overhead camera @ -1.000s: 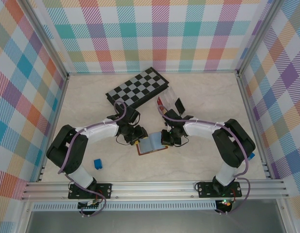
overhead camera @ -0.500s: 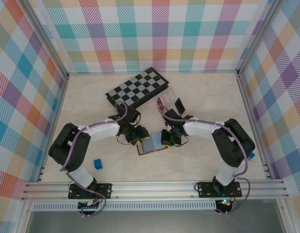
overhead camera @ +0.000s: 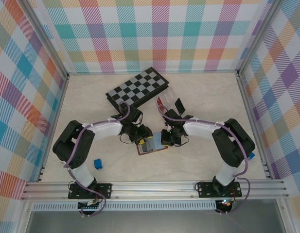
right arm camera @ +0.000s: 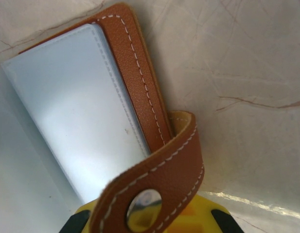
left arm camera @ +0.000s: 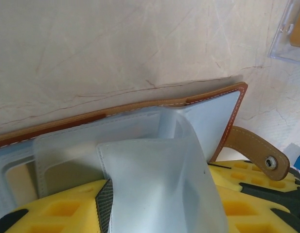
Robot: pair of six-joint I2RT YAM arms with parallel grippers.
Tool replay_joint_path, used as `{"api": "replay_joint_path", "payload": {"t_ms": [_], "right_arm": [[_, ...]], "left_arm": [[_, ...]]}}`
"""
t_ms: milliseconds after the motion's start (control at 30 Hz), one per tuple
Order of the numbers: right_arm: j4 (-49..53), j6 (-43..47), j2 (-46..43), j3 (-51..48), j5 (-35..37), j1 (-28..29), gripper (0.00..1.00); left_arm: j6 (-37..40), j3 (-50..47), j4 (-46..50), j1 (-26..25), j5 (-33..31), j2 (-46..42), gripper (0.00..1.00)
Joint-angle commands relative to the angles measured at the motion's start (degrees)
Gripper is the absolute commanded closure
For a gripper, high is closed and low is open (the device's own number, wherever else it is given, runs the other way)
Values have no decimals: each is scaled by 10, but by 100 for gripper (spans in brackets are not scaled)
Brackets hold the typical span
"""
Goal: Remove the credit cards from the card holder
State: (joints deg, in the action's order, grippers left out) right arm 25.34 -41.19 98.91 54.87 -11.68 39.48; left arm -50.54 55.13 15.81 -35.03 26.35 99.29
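The brown leather card holder (overhead camera: 152, 145) lies open on the table between my two grippers, pale blue-grey lining up. My left gripper (overhead camera: 142, 136) is at its left side. In the left wrist view a frosted plastic sleeve (left arm camera: 154, 179) curls up between the yellow fingers (left arm camera: 47, 216) and touches both. My right gripper (overhead camera: 166, 139) is shut on the holder's right edge, beside the snap tab (right arm camera: 159, 179), which bends back over its yellow tip. The tab (left arm camera: 254, 150) also shows in the left wrist view, lying against the right gripper's yellow finger. The credit cards are hidden inside the sleeves.
A folded chessboard (overhead camera: 136, 87) lies behind the arms, with a clear plastic compartment box (overhead camera: 170, 101) to its right; a corner of that box (left arm camera: 291, 34) shows in the left wrist view. A small blue block (overhead camera: 97, 163) sits at the front left.
My left gripper has moved a little to the right, farther over the card holder. The right gripper and the tab have stayed where they were.
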Motion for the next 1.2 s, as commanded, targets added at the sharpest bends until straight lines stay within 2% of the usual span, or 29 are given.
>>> {"api": "replay_joint_path", "payload": {"t_ms": [0, 200, 500, 833, 933, 1167], "right_arm": [[23, -2, 19, -8, 18, 4, 97], [21, -10, -7, -12, 19, 4, 97], [6, -10, -95, -42, 32, 4, 97], [3, -9, -128, -56, 36, 4, 95], [-7, -2, -156, -63, 41, 4, 88], [-44, 43, -211, -93, 20, 4, 63]], "left_arm": [[-7, 13, -36, -14, 29, 21, 54], [-37, 20, -103, -20, 68, 43, 55], [-67, 30, -168, -22, 86, 56, 55], [-68, 28, -172, -22, 92, 39, 56], [-67, 29, -172, -22, 92, 40, 59], [-68, 37, -173, -26, 95, 46, 67]]}}
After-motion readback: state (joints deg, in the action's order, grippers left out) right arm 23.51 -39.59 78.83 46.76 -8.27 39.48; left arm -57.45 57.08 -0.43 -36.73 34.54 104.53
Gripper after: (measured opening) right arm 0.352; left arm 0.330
